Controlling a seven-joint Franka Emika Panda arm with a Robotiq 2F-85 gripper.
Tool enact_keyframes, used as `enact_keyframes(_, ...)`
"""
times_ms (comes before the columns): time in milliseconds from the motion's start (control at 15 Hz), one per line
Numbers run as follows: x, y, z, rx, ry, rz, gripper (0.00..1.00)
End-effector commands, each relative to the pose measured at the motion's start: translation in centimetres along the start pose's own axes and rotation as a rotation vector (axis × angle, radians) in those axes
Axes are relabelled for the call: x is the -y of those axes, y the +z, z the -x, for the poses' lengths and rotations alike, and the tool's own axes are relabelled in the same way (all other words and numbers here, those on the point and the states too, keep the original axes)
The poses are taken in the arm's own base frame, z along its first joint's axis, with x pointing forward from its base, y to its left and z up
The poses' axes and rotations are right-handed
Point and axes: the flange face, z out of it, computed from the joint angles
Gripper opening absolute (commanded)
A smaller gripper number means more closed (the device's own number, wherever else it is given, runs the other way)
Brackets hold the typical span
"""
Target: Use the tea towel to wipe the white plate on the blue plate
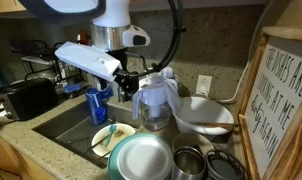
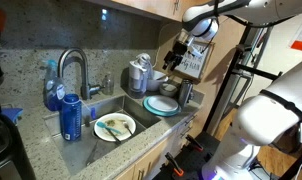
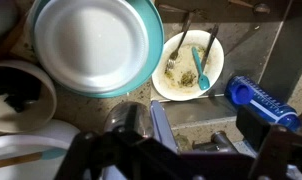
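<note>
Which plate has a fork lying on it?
The plate in the sink: a fork and a teal utensil lie on it, with food smears. The white plate stacked on the blue plate is bare.

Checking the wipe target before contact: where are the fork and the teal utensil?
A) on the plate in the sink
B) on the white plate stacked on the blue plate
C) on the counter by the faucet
A: in the wrist view the fork and teal utensil lie on the soiled plate down in the sink, while the white plate on the blue plate shows nothing on it.
</note>
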Motion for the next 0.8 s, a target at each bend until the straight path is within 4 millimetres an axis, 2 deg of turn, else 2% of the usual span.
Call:
enact_keyframes(0,0.0,-0.1,0.0,0.001,0.000,0.000,1.00)
enact_keyframes(267,0.0,-0.1,0.0,0.001,0.000,0.000,1.00)
enact_keyframes(600,-1.0,1.9,-1.7,-0.016,0.046,0.015,1.00)
enact_keyframes(733,-1.8,2.7,-2.8,-0.058,0.066,0.073,1.00)
